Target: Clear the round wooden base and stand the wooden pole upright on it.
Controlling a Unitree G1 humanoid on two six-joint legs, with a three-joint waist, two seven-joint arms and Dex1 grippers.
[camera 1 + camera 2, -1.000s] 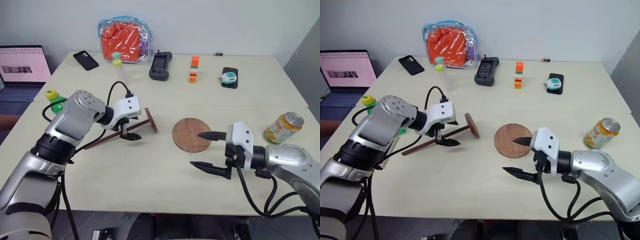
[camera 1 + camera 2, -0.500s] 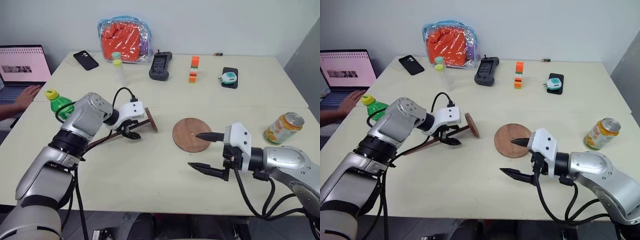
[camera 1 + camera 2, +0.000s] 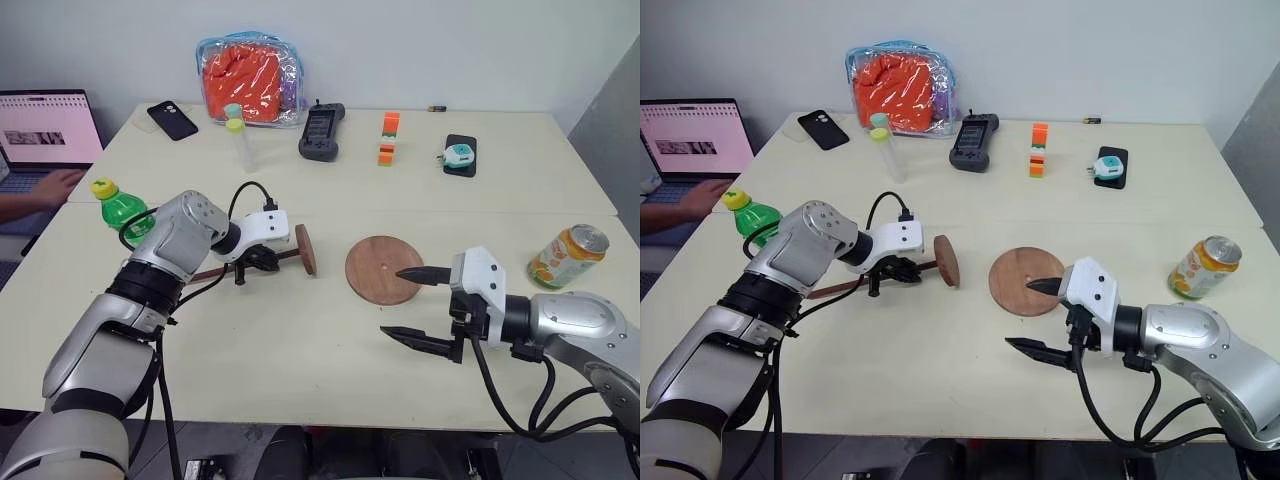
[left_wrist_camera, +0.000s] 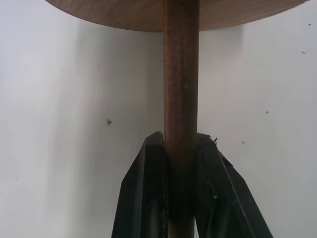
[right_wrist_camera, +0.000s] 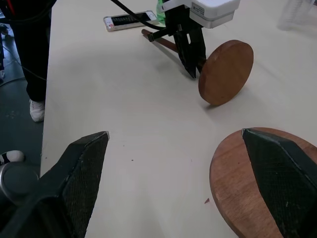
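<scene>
Flat reddish-brown round wooden base [image 3: 383, 269] was already bare; left gripper [image 3: 892, 270] had clamped the thin dark-brown wooden pole [image 4: 181, 74], lying on the cream table [image 3: 300, 340], right gripper [image 3: 413, 304] spread wide near the base; lifting and standing remained.

You're looking at an office or lab test room: a plain cream desk [image 3: 330, 360] against a bare wall, a person's hand [image 3: 55, 186] at an open laptop [image 3: 45, 130], phones, handheld controller [image 3: 320, 130] scattered about.
</scene>
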